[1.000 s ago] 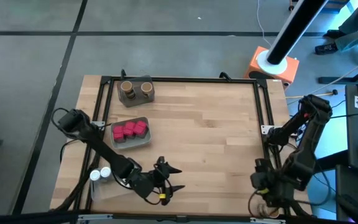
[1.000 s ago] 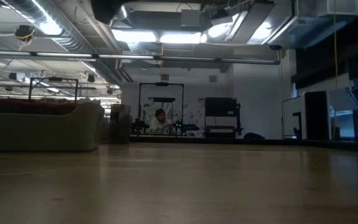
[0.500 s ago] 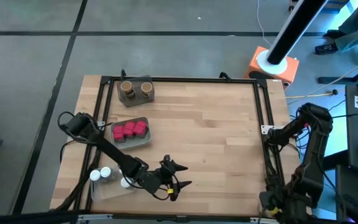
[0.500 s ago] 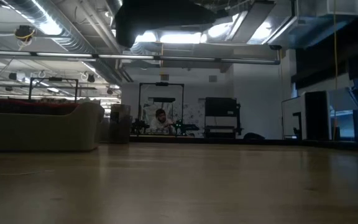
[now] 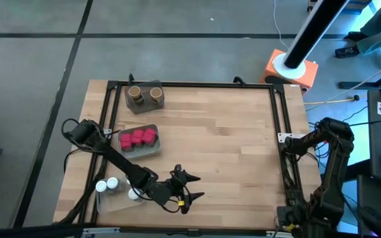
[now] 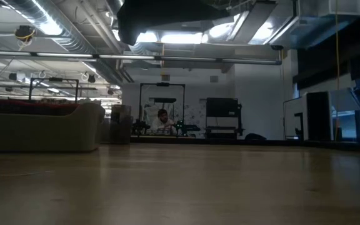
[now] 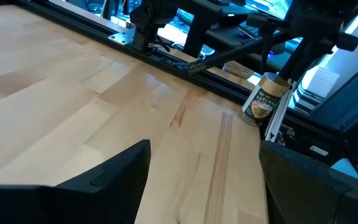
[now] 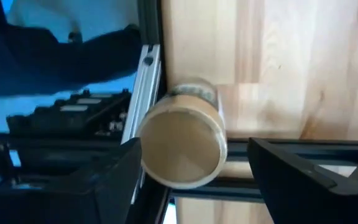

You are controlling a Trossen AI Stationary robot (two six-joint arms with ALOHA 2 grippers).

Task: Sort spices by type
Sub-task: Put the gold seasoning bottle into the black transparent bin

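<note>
No legible text, not even on the jar label (image 7: 264, 101).

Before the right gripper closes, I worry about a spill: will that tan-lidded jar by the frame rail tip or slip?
The tan-lidded jar looks round and smooth, so it may slip or roll. It stands upright by the rail, so a nudge might tip it. The right gripper stands open above it.

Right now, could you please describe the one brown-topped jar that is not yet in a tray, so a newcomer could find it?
Go to the table's near right corner, where the right arm folds down. The tan-lidded jar stands there against the black frame rail, straight ahead of the open right gripper. Unlike the two matching jars in the far tray, it stands alone.
</note>
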